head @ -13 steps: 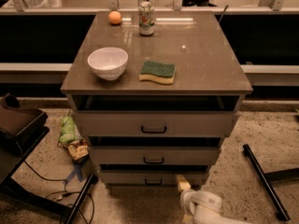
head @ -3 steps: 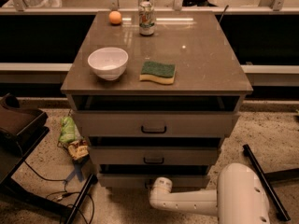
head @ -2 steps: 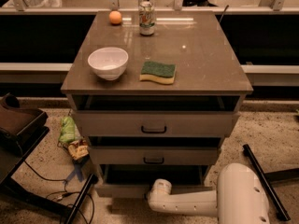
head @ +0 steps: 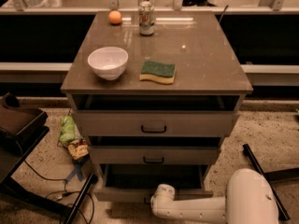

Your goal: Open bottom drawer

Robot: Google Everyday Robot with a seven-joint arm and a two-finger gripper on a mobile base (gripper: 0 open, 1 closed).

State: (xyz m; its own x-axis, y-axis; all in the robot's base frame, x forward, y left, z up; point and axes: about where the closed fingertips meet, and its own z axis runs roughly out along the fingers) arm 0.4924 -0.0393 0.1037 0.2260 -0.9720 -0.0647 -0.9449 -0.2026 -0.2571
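The bottom drawer [head: 117, 194] is the lowest of three in the grey-beige cabinet [head: 233, 85]. It stands pulled out toward me, its dark inside [head: 154, 176] showing above the slim front panel. Its handle is hidden behind my arm. My white arm [head: 219, 209] reaches in from the lower right. My gripper [head: 155, 199] is at the centre of the bottom drawer's front, mostly hidden behind the round wrist. The middle drawer [head: 153, 155] and top drawer [head: 153, 124] are shut, with their black handles showing.
On the cabinet top are a white bowl [head: 108, 62], a green-yellow sponge [head: 158, 72], a can [head: 146, 17] and an orange [head: 115, 17]. Snack bags [head: 71, 135] lie on the floor to the left by a dark stand [head: 18, 125]. Black bars [head: 261, 176] lie at the right.
The bottom drawer has slid out toward me, showing more of its inside. My arm and gripper have drawn back with its front panel. Earlier still, the drawer was shut.
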